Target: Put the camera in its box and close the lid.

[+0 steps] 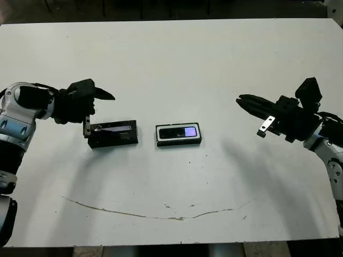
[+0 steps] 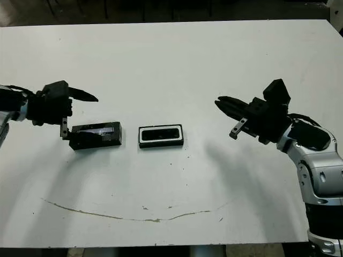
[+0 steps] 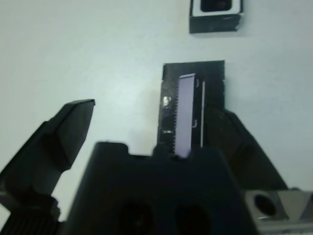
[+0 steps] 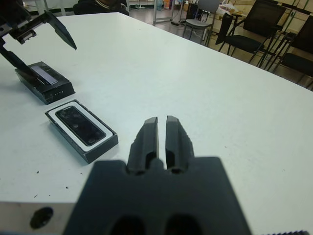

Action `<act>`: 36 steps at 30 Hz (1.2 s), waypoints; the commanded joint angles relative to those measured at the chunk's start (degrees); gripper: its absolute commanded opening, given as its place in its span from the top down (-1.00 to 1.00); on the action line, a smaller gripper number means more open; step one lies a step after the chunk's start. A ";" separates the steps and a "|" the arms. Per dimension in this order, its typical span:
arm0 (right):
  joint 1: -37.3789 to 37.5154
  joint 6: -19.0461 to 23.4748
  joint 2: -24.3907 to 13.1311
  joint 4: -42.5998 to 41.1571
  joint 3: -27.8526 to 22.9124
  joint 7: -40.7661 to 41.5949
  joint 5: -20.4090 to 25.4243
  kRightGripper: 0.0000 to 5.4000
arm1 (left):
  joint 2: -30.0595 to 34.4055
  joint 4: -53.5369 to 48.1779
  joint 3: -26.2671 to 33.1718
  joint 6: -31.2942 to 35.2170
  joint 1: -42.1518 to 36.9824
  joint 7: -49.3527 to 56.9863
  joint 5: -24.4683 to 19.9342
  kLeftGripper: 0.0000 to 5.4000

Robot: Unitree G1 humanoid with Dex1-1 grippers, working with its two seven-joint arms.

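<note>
The camera point(image 1: 179, 132) lies in the box point(image 1: 178, 141), with the lid point(image 1: 113, 133) just beside it. The left gripper point(image 1: 91, 115) is spread wide over the lid's end; the right gripper point(image 4: 162, 139), fingers nearly together, holds nothing.

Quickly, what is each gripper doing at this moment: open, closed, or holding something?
Left gripper: open, holding nothing, fingers spread at the end of the lid.
Right gripper: closed, holding nothing.

Bare table point(image 1: 177, 69) around box point(image 1: 178, 134), lid point(image 1: 113, 133).
</note>
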 commanded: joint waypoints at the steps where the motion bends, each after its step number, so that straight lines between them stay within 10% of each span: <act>1: 1.16 0.99 -1.22 0.63 0.52 0.31 -0.39 1.00 | -0.45 1.46 1.69 1.02 -0.12 -0.37 -1.51 -0.99; 36: 2.30 0.04 -1.00 1.16 0.68 1.10 -0.12 1.00 | -0.63 -2.28 -1.23 1.43 1.48 -8.84 -1.80 -0.99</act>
